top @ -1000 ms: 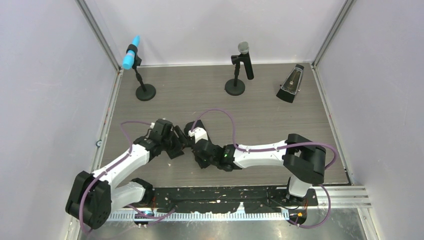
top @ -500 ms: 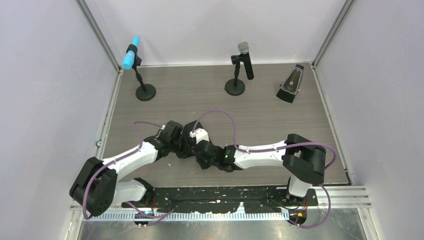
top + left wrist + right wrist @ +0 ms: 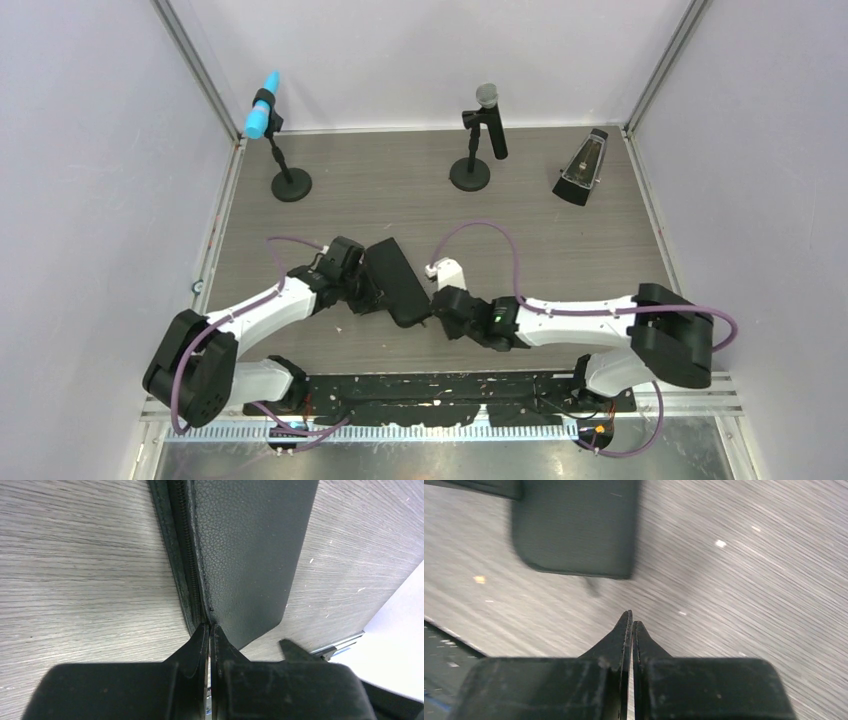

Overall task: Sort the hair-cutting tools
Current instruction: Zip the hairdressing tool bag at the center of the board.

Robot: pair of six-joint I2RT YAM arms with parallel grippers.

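Hair-cutting tools not vis. in any view — just blk zip case (image 3: 396, 282).

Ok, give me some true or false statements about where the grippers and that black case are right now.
1. The black zip case lies flat on the table between the two grippers. True.
2. The right gripper is open around the case's corner. False: its fingers are shut, with bare table between them and the case.
3. The left gripper is shut, its tips at the case's zip edge. True.
4. Scissors and a comb lie beside the case. False: none shows in any view.
5. The blue microphone stands far right. False: it is far left.
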